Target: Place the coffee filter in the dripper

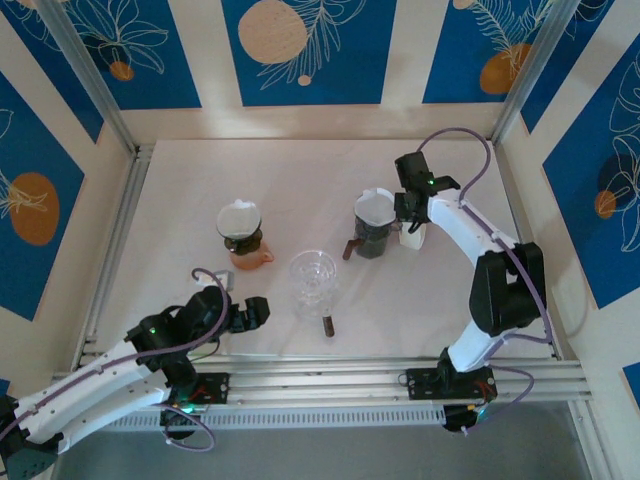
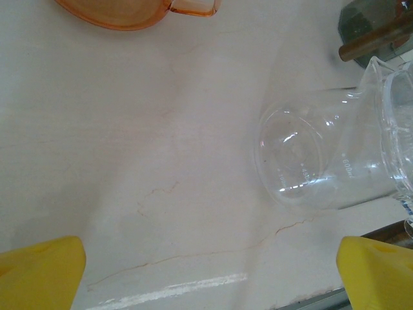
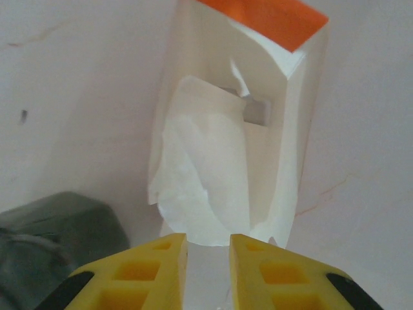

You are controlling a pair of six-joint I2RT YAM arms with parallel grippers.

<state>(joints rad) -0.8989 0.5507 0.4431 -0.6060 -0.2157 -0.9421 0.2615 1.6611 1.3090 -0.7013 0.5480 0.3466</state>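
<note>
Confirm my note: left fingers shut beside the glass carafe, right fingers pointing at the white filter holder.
Not quite. The left wrist view shows the left fingers wide open, not shut. The rest holds: they are beside the glass carafe, and the right fingers point at the white filter holder.

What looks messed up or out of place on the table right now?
The paper filter in the white holder beside the dark dripper looks crumpled, its edges curled, sagging out of the open front instead of lying flat. Nothing looks spilled.
</note>
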